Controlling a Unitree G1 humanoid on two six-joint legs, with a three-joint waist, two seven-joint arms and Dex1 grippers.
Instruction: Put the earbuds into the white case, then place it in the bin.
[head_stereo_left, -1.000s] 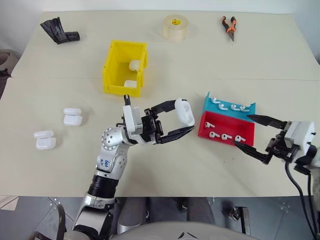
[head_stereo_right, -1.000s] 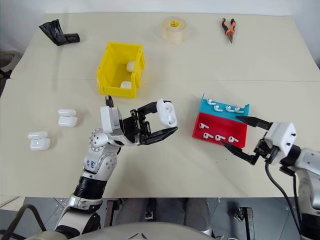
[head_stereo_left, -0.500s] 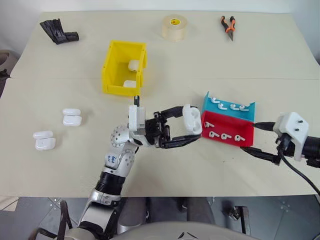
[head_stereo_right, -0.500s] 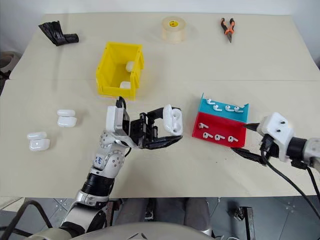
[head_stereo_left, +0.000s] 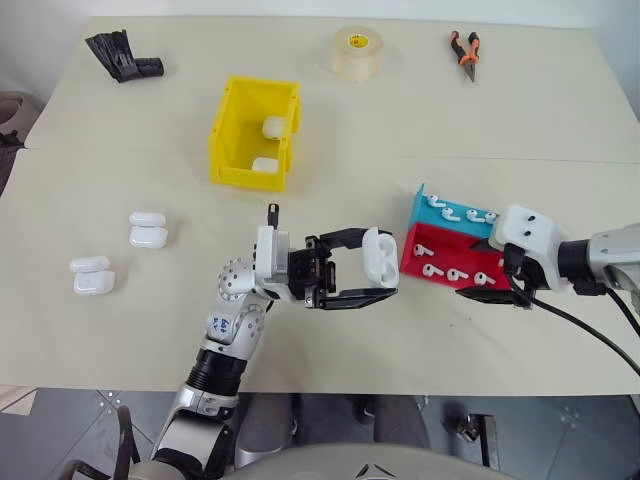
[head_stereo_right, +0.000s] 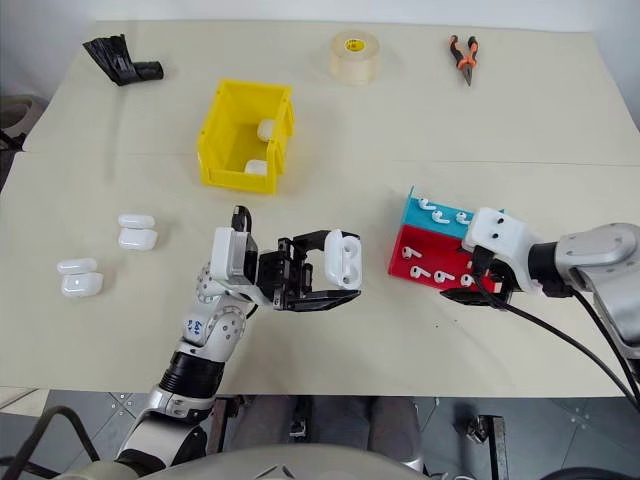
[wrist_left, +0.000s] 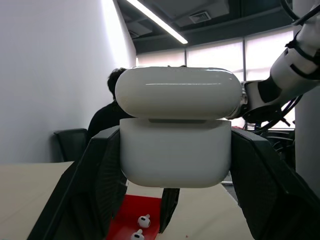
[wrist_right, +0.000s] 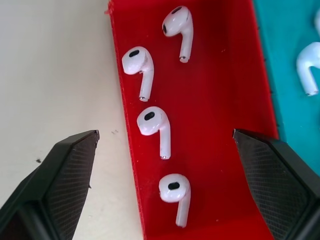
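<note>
Silver-grey jointed arms, white wrist housings, black two-fingered left tool (head_stereo_left: 375, 272), black cable trailing right arm

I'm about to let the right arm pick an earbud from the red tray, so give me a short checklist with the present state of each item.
1. Right gripper open: ok, its fingers stand wide apart on either side of the red tray.
2. Earbuds within reach in the tray: ok, four lie apart from each other between the fingers.
3. Left gripper shut on the white case: ok, a finger presses each side.
4. Case lid up: ok, it is raised off the body.
5. Case pockets free: cannot tell, the inside is not visible.
6. Yellow bin has room: ok, two cases lie at one end.
</note>
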